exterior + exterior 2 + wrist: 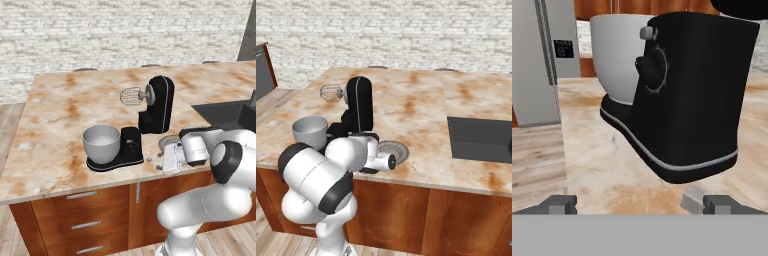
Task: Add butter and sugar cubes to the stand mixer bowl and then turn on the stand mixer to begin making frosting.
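Note:
The black stand mixer (156,105) stands on the marble counter with its head tilted up and its whisk (131,96) in the air. The silver-grey stand mixer bowl (101,143) sits on the mixer's base. My gripper (161,164) hovers low at the counter's front edge, just right of the base, and is open and empty. In the hand view the mixer's knob (652,65) faces left, with the bowl (614,55) behind it. A small pale sugar cube (692,200) lies by my right fingertip. The butter is hidden.
A flat grey plate (394,151) lies right of the mixer, partly behind my hand. A dark sink (481,138) is set into the counter further right. Drawers (82,210) sit below the counter edge. A grey fridge (537,65) stands off to one side.

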### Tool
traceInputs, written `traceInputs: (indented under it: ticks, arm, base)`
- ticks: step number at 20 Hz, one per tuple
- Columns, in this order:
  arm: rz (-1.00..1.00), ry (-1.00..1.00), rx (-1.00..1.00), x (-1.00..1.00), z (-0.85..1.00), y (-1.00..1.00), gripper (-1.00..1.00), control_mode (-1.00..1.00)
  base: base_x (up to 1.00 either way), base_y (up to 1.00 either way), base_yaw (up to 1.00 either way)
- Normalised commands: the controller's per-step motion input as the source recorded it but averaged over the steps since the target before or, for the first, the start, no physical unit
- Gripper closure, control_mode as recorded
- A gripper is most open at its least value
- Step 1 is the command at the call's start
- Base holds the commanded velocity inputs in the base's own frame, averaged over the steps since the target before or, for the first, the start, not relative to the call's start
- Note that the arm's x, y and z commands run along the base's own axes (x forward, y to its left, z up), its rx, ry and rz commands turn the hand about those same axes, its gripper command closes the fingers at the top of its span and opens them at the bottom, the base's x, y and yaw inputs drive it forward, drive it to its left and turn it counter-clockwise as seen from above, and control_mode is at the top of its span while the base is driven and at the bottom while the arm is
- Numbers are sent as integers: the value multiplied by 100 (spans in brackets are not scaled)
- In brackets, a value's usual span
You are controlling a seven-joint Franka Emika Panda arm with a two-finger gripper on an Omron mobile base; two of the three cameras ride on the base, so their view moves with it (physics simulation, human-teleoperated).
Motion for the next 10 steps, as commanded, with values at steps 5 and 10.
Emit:
traceInputs:
  ticks: [5,10]
  arm:
    - [0,4,1,13,-2,25,-100,-100]
    - [-3,5,0,37,-2,12,-100,-100]
  base:
    - [0,0,0]
    - [0,0,0]
